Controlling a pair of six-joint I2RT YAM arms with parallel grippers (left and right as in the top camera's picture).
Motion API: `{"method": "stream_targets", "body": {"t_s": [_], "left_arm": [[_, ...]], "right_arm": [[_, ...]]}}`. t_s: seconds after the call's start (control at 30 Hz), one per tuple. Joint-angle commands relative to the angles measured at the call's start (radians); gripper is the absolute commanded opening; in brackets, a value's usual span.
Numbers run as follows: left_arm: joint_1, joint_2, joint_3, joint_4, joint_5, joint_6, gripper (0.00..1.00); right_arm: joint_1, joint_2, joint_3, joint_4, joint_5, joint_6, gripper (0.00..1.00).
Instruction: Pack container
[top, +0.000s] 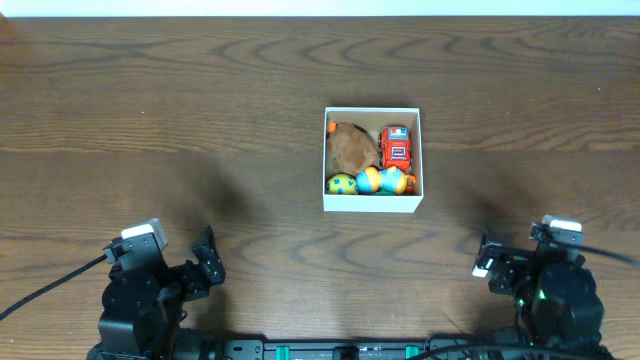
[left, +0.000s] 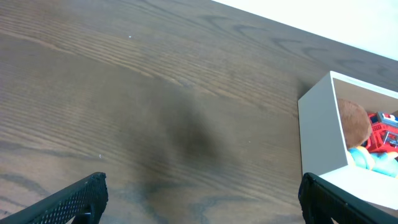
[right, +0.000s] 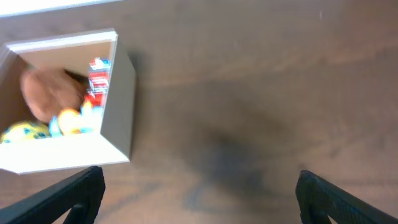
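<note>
the left tool (left: 202, 190) fills the bottom edge of the left wrist view, its two black fingers (left: 84, 194) set far apart at the lower left and lower right corners with only bare desk (left: 124, 93) between them. the right tool (right: 199, 186) reads the same way in the right wrist view, its dark fingers (right: 78, 194) spread wide at the lower corners and gripping nothing. from overhead, both arms sit along the bottom of the frame, the left tool (top: 205, 262) at lower left and the right tool (top: 490, 260) at lower right, each well apart from the container (top: 372, 203). the container stands upright on the dark wood desk (top: 150, 100) just right of the frame's centre, its thin white walls open at the top. inside, a brown plush toy (top: 351, 148) takes the upper left part, a red toy car (top: 396, 147) lies just beside it at upper right, and along the lower wall sit a yellow and green spotted ball (top: 342, 184) and a blue and orange toy (top: 385, 181), packed close together. the container (left: 320, 130) shows at the right edge of the left wrist view and the container (right: 118, 106) at the upper left of the right wrist view.
</note>
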Motion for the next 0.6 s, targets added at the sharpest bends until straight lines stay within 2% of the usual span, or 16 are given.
{"method": "stream_targets", "body": {"t_s": [0.0, 0.1, 0.2, 0.5, 0.57], "left_arm": [[0.003, -0.003, -0.003, 0.000, -0.001, 0.002, 0.98], [0.003, -0.003, -0.003, 0.000, -0.001, 0.002, 0.98], [0.003, -0.003, -0.003, 0.000, -0.001, 0.002, 0.98], [0.003, -0.003, -0.003, 0.000, -0.001, 0.002, 0.98], [0.003, -0.003, -0.003, 0.000, -0.001, 0.002, 0.98]], "right_arm": [[-0.024, -0.104, -0.051, 0.051, -0.053, -0.151, 0.99], [-0.051, -0.223, -0.123, 0.114, -0.112, -0.214, 0.99], [-0.075, -0.276, -0.198, 0.201, -0.126, -0.216, 0.99], [-0.116, -0.269, -0.522, 0.828, -0.140, -0.252, 0.99], [-0.129, -0.278, -0.587, 0.894, -0.129, -0.248, 0.99]]}}
